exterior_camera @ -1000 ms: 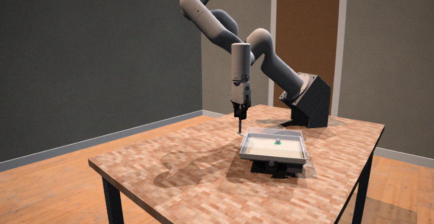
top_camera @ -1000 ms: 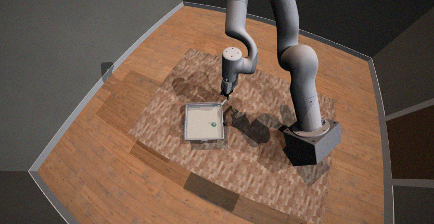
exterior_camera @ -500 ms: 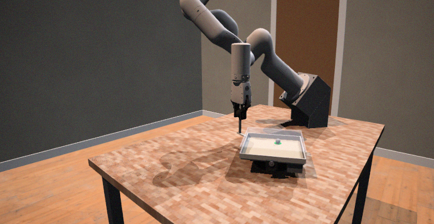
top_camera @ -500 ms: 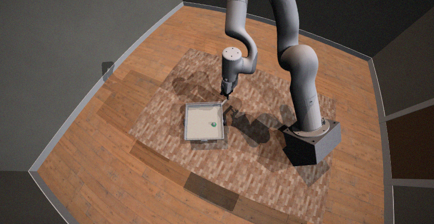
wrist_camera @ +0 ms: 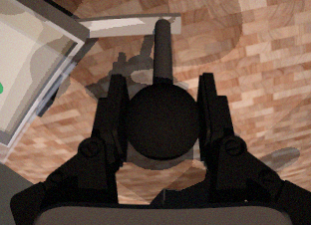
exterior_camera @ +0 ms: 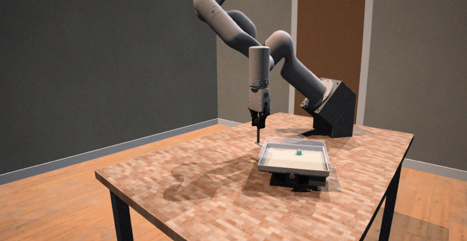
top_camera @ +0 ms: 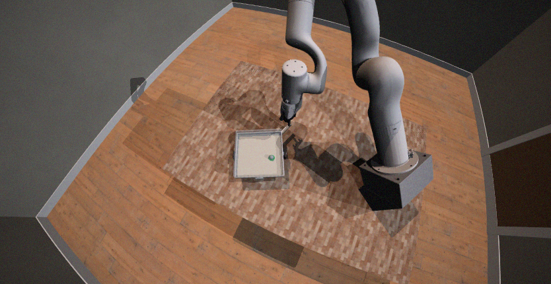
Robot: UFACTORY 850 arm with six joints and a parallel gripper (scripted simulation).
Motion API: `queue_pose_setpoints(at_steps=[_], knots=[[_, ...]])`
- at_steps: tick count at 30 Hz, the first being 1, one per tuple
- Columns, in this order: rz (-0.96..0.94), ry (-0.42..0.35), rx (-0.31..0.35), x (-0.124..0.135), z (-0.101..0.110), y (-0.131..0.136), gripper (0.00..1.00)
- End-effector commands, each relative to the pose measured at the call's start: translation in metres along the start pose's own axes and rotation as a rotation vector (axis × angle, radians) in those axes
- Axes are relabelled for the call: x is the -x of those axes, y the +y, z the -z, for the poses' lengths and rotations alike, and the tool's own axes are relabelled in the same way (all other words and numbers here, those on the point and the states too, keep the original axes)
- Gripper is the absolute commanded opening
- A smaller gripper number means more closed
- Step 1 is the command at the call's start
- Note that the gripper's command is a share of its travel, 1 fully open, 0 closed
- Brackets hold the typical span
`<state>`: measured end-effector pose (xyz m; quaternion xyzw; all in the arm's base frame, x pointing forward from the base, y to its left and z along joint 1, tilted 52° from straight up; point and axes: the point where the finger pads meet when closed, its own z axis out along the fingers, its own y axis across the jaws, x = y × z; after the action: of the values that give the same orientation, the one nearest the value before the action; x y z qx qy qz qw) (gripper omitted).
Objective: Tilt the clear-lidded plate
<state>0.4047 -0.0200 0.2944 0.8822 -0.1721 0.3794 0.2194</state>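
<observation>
The square plate (top_camera: 259, 154) with a grey rim and clear lid sits on a dark stand near the table's middle; it also shows in the exterior view (exterior_camera: 294, 159) and at the left of the wrist view (wrist_camera: 27, 67). The steel ball (exterior_camera: 298, 151) rests on the green spot (top_camera: 271, 158), toward the plate's right side. The plate looks about level. A thin upright handle (exterior_camera: 257, 134) with a round dark knob (wrist_camera: 161, 119) rises from a tab (wrist_camera: 130, 25) at the plate's far corner. My gripper (exterior_camera: 258, 121) points straight down and is shut on this knob.
The plate's dark stand (exterior_camera: 294, 180) lifts it off the wooden table. The robot base (top_camera: 397, 177) stands to the right of the plate. No other loose objects are on the table.
</observation>
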Motion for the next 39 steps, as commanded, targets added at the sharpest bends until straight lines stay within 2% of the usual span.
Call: queue_pose_setpoints(at_steps=[1, 25, 26, 39], knots=[[-0.001, 0.002, -0.001, -0.0008, 0.0003, -0.0003, 0.00], [-0.001, 0.002, -0.001, -0.0003, 0.0002, -0.0003, 0.00], [-0.001, 0.002, -0.001, -0.0003, 0.0002, -0.0003, 0.61], [-0.001, 0.002, -0.001, -0.0003, 0.0002, -0.0003, 0.61]])
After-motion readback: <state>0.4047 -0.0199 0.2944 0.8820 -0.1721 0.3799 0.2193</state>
